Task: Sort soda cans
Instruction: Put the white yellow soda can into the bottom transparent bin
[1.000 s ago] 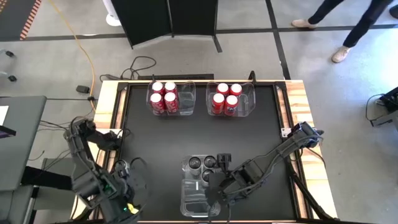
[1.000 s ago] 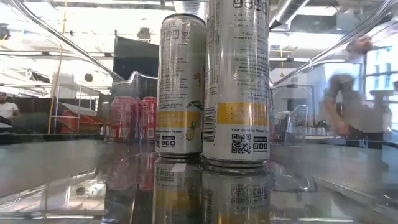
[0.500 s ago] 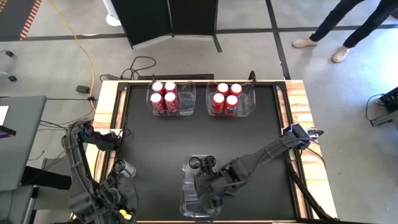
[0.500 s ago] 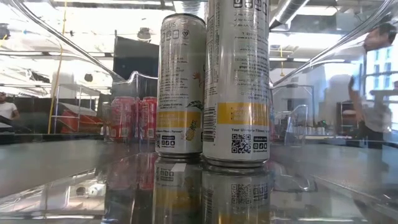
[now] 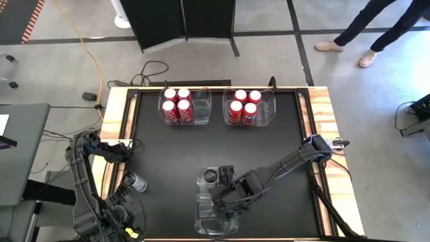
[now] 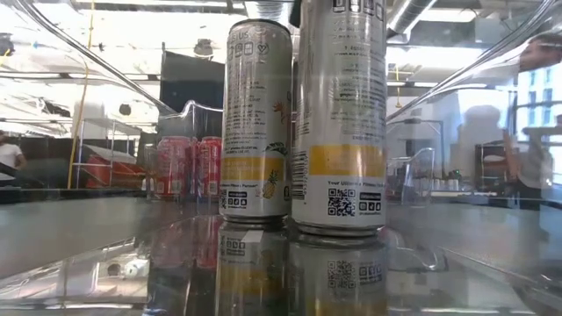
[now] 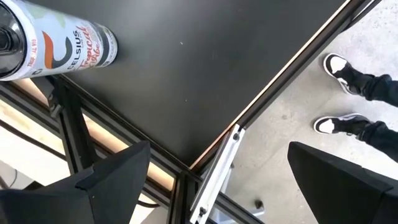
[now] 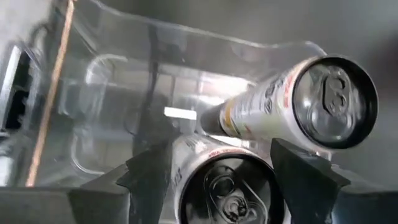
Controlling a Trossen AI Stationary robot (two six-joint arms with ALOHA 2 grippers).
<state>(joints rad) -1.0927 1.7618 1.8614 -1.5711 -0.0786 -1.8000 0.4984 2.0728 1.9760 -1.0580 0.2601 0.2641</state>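
Right gripper (image 8: 214,171): you're above the near clear bin (image 5: 201,214), lower centre of the overhead picture, with your fingers (image 8: 152,171) straddling the top of a silver can (image 8: 227,186). The pads sit just either side of its rim; whether they're clamped on it, you cannot tell from here.
Second silver can (image 8: 298,102): it stands right beside the one between your fingers, in the same bin, its lid plainly in view from the right wrist.
Low view: both tall silver cans (image 6: 255,123) (image 6: 338,123) stand upright side by side in the middle of the frame, yellow bands low on each, the right-hand one nearer the lens.
Left gripper (image 7: 211,165): your jaws are spread wide with nothing between them, hanging over the table's (image 7: 205,74) edge at the lower left of the overhead picture.
Loose can (image 5: 138,182): one silver can stands alone on the black top at lower left, near your left arm; the left wrist camera catches it (image 7: 50,43) in the upper left of its frame.
Red cans, left bin (image 5: 177,103): four together, top centre-left of the overhead.
Red cans, right bin (image 5: 244,105): four more, top centre-right.
Beyond the table: a person's legs (image 5: 386,23) at upper right overhead; shoes (image 7: 342,93) on the floor in the left wrist view.
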